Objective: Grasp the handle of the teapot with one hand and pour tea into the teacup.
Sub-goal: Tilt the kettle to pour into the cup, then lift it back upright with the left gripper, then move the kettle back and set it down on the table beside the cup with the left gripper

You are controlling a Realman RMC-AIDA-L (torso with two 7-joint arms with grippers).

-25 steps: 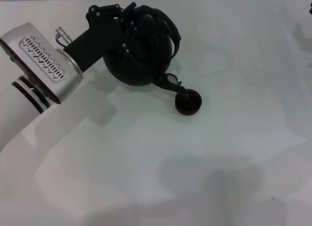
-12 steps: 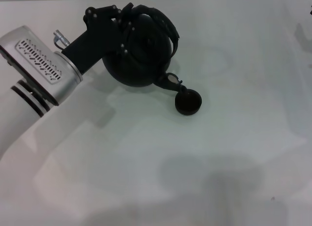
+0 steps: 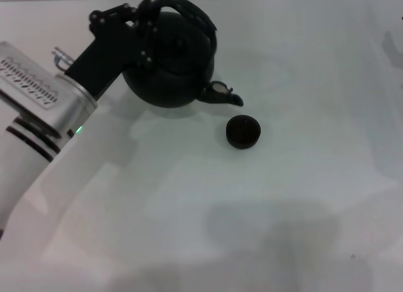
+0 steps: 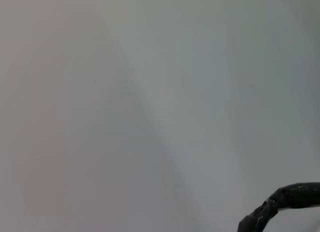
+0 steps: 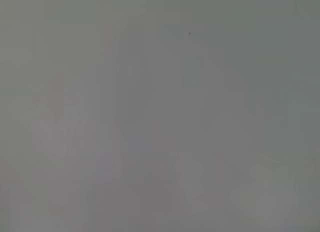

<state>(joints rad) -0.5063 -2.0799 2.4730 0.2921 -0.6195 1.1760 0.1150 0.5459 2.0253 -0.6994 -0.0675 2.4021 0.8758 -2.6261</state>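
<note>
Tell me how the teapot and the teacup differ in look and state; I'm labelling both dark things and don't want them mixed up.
The teapot is far larger than the teacup. The teapot has a spout and an arched handle; the teacup has neither. The left hand holds the teapot by its handle, while the teacup stands alone on the table, just beyond the spout tip. Both are round and dark.

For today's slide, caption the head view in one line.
Left gripper holds the teapot by its handle, spout near but not over the teacup.
</note>
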